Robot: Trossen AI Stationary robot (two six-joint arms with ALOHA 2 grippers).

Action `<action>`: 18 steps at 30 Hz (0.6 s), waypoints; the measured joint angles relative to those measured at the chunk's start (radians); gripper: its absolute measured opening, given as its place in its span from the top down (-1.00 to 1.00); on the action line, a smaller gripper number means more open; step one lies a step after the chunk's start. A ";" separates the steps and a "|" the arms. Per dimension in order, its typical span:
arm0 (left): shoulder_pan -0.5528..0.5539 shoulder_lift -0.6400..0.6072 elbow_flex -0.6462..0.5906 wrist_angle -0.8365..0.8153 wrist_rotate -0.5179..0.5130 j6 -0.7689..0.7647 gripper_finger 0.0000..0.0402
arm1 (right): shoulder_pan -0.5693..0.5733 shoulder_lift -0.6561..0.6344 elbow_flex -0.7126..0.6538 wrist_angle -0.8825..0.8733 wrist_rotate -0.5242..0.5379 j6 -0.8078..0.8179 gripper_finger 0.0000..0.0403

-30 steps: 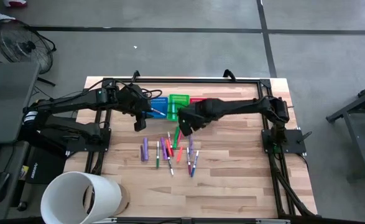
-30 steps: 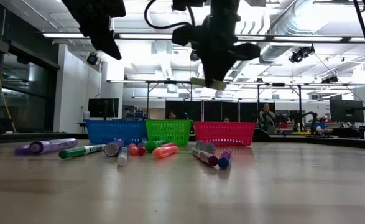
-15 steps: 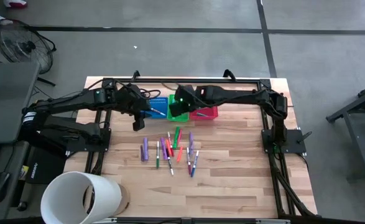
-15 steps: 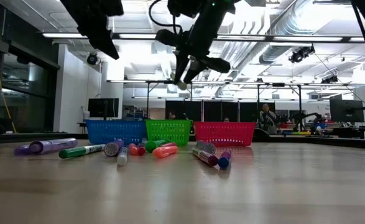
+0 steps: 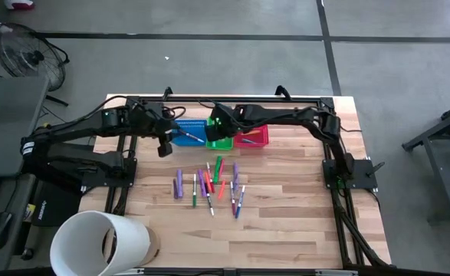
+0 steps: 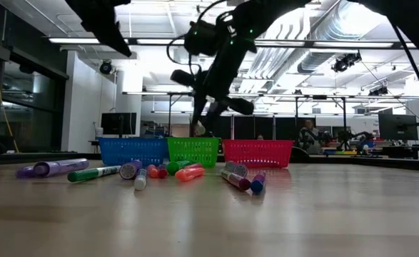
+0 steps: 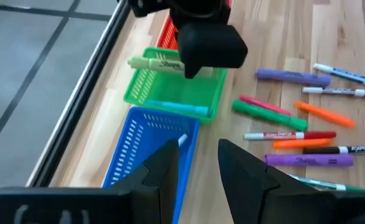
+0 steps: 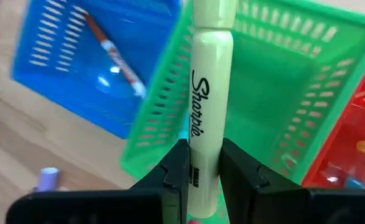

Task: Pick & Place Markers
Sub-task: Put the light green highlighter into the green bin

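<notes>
Right end effector [image 8: 201,163] is clamped on a pale green marker [image 8: 206,134], barrel pinched between both fingers, and has carried it from above the loose markers [image 5: 209,182] on the tabletop [image 5: 286,207] back to the green basket [image 5: 222,132]; it now hangs just over that basket's near rim, with the marker not yet let go. Judgement: the transport leg is done and only the release into the green basket remains for this marker. Left end effector [image 7: 193,167] holds nothing, its jaws partly apart, and has eased slightly away from the green basket, towards the blue basket's [image 5: 188,131] far side; it waits above the tabletop. The green basket sits touching the blue basket on one side, the red basket [image 5: 253,137] on the other. The remaining markers lie in a loose cluster on the tabletop, in front of the green basket and apart from it. Hard to read: the green basket's floor is largely covered by the right arm from above, though a teal marker [image 7: 173,107] shows inside it in the left wrist view. The red basket's contents are cut off and blurred. The exact count of loose markers cannot be told where they overlap.
</notes>
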 joint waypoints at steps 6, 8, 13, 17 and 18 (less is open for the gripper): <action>0.000 0.001 0.000 -0.016 0.000 -0.004 0.45 | -0.012 0.011 0.001 -0.003 -0.045 0.015 0.73; 0.000 0.002 0.000 -0.019 0.001 -0.004 0.45 | -0.014 0.012 0.001 -0.017 -0.064 0.016 0.73; 0.000 0.002 0.000 -0.018 0.002 -0.004 0.45 | -0.020 0.012 0.001 -0.024 -0.074 0.015 0.73; 0.000 0.002 0.000 -0.018 0.002 -0.005 0.45 | -0.024 0.012 0.001 -0.033 -0.078 0.019 0.69; 0.000 0.002 0.000 -0.018 0.002 -0.006 0.45 | -0.024 0.012 0.001 -0.037 -0.078 0.018 0.63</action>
